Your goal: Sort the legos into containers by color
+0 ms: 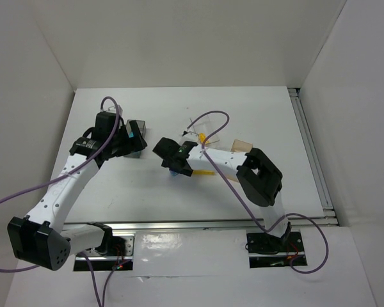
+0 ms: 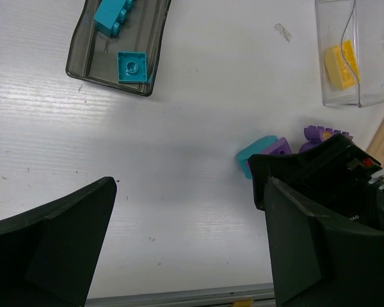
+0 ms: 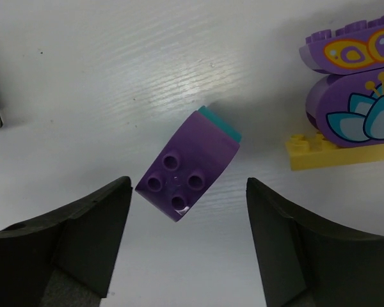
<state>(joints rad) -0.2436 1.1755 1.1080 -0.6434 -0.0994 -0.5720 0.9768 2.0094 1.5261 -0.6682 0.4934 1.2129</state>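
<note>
Over the middle of the white surface (image 3: 83, 64) the right jaws stand parted on either side of a purple brick (image 3: 185, 169). There is a sliver of daylight on each side, so we call that no grip. The brick lies at a slant in the centre of the right wrist frame, four studs facing us, with a teal piece (image 3: 221, 121) peeking out at its upper-right end.

At the right edge of that frame two decorated purple bricks (image 3: 358, 109) sit one above the other, butterfly above and lotus below. A thin yellow plate (image 3: 326, 153) touches the lower one's bottom edge.

From the left wrist view the left jaws are spread as wide as they go and hold nothing, only bare surface between them. In the upper left of that frame the dark grey container (image 2: 93, 54) holds two teal bricks — one at its top end (image 2: 112, 14), one near its lower end (image 2: 132, 66). In the upper right the clear container (image 2: 371, 25) holds one yellow brick (image 2: 341, 64).

From the top camera the tan wood container (image 1: 241, 145) sits right of centre, beside the right arm (image 1: 259, 176) — we cannot tell what lies in it.
</note>
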